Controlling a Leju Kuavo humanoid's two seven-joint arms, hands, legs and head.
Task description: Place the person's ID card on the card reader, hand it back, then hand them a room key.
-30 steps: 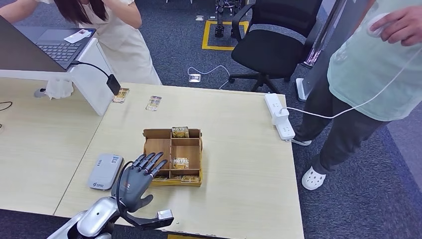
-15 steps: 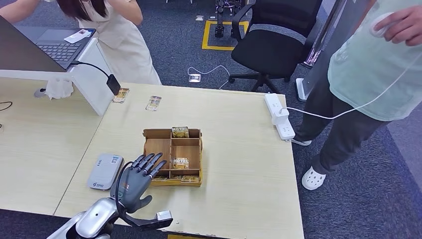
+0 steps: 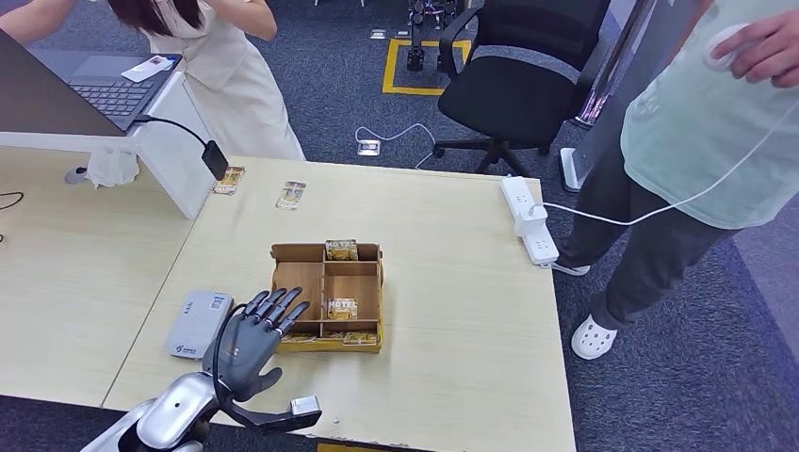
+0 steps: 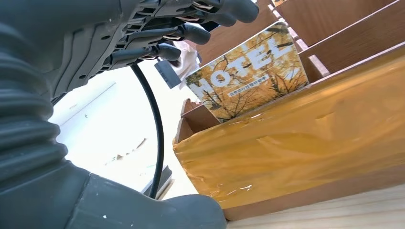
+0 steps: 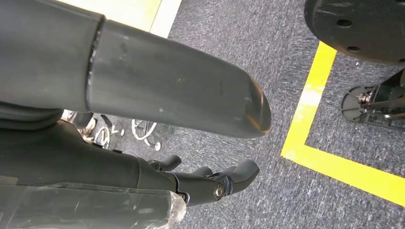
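My left hand (image 3: 250, 341) hovers low over the table with its fingers spread and nothing in it. It is between the grey card reader (image 3: 198, 323) and the front left corner of the wooden compartment box (image 3: 379, 282). Hotel key cards stand in the box, one in the middle (image 3: 342, 308) and one at the back (image 3: 341, 250). In the left wrist view the dark fingers (image 4: 191, 19) reach over the box's taped front wall (image 4: 310, 143), close to a key card (image 4: 248, 78). My right hand (image 5: 157, 176) hangs over the carpet, holding nothing. A white card (image 3: 148, 68) lies on the laptop.
A person in beige (image 3: 217, 56) stands behind the laptop (image 3: 104, 89) at the far left. A person in a green shirt (image 3: 697, 132) stands at the right, holding a white corded device. Two loose cards (image 3: 229, 179) (image 3: 291, 194), a power strip (image 3: 529, 218) and an office chair (image 3: 518, 85) lie beyond.
My left hand has drawn back slightly toward me and to the left, away from the box. The person in beige has shifted a little.
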